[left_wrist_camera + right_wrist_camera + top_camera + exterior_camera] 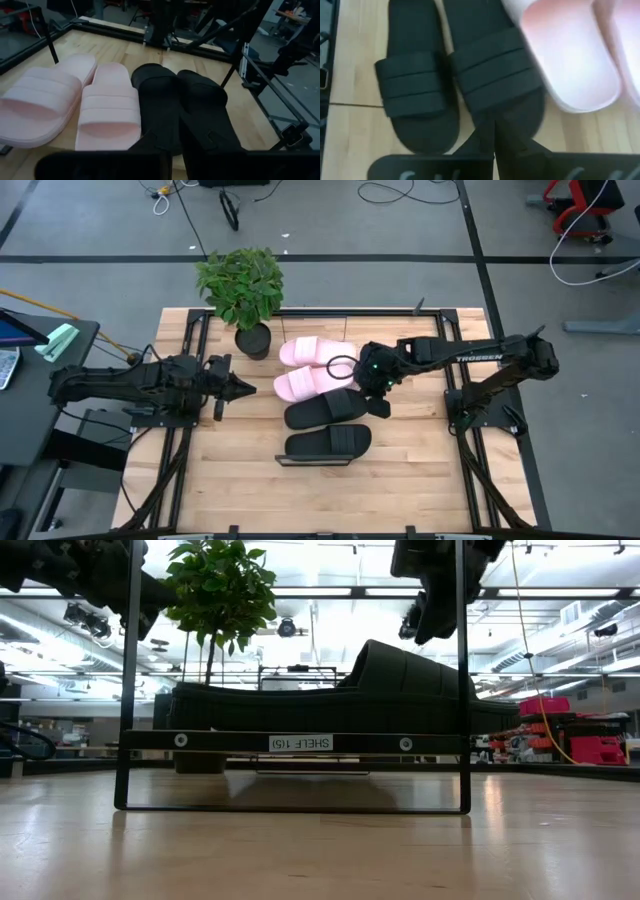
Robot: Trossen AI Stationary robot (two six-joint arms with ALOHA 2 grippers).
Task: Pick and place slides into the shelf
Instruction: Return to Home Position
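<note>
Four slides lie side by side mid-table: two pale pink ones (312,352) (308,384) on the far side, then two black ones (330,410). The nearest black slide (328,444) rests sole-down on the shelf (300,742), a low plank in a thin black frame labelled "SHELF 1(5)". My right gripper (380,406) hangs shut in the air over the right end of the middle black slide (495,65), touching nothing; the low view shows it (430,600) well above the slides. My left gripper (248,388) is shut and waits left of the slides, pointing at them.
A potted plant (242,285) stands at the table's far edge, just left of the pink slides. Black frame rails run along the table's left and right sides by the arm bases. Bare wood (400,480) lies near the front edge and beside the shelf.
</note>
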